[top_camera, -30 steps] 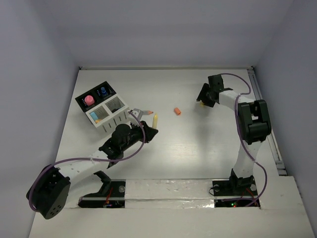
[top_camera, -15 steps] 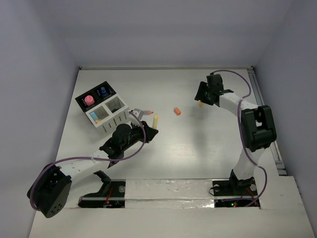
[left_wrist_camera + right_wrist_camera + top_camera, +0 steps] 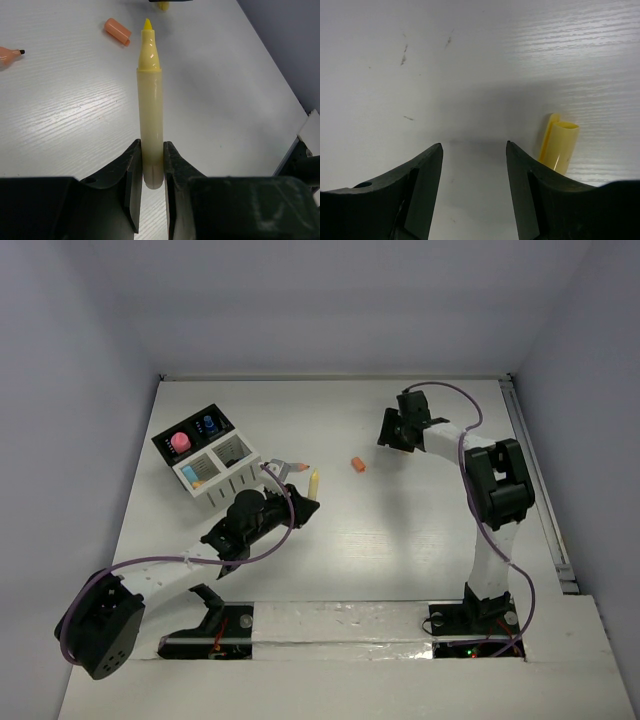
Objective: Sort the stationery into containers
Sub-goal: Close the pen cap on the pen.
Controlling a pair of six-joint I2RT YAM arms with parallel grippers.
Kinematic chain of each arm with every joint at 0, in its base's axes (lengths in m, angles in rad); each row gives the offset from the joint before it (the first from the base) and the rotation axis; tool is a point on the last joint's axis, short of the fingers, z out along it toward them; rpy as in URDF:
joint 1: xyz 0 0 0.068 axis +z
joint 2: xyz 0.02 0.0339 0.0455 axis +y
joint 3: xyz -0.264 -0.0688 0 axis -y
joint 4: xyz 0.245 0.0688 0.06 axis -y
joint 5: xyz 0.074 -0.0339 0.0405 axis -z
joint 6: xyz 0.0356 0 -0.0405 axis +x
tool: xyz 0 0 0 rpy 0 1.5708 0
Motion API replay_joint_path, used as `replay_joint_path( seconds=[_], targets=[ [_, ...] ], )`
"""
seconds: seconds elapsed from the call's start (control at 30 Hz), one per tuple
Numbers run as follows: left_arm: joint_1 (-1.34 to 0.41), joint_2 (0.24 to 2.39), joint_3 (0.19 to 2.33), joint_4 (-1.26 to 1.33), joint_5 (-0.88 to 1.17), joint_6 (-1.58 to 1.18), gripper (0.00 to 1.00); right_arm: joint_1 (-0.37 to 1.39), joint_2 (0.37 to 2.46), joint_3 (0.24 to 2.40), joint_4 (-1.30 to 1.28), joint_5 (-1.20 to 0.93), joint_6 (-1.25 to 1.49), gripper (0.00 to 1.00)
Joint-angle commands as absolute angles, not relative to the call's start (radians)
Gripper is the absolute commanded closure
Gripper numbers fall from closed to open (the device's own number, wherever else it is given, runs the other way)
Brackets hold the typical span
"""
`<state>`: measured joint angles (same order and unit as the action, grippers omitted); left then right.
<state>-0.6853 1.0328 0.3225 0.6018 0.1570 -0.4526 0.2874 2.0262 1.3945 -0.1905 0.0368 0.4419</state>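
- Left fingers (image 3: 131,182): closed on the butt end of a yellow marker (image 3: 150,100). The marker's bare tip points toward the far side.
- Right fingers (image 3: 422,175): spread, with nothing between them, low over the bench (image 3: 470,60). A yellow cap (image 3: 559,146) lies just outside the gap, beside one finger.
- Orange cap (image 3: 358,464): mid-bench, between the two arms.
- Organizer (image 3: 228,488): far left, near the held marker.

The light is bright, even and a little bluish. A soft grey shadow lies on the table (image 3: 470,50) ahead of the right gripper (image 3: 473,146). The yellow marker (image 3: 150,125) carries a pale sheen along its barrel.
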Motion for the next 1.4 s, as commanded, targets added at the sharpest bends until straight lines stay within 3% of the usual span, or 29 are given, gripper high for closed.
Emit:
replay_joint_path(
  seconds=[0.0,0.87,1.37],
  targets=[
    [-0.687,1.015,0.331,0.65,0.16,-0.44,1.0,0.279,2.025,1.407,-0.19,0.107,0.417,0.41],
    [-0.687,1.017,0.33,0.658,0.172,-0.442,1.0,0.25,1.934,1.325,-0.247,0.233,0.37,0.41],
    [-0.687,1.037,0.333,0.66,0.166,-0.437,1.0,0.199,2.011,1.416,-0.227,0.163,0.413,0.26]
  ],
)
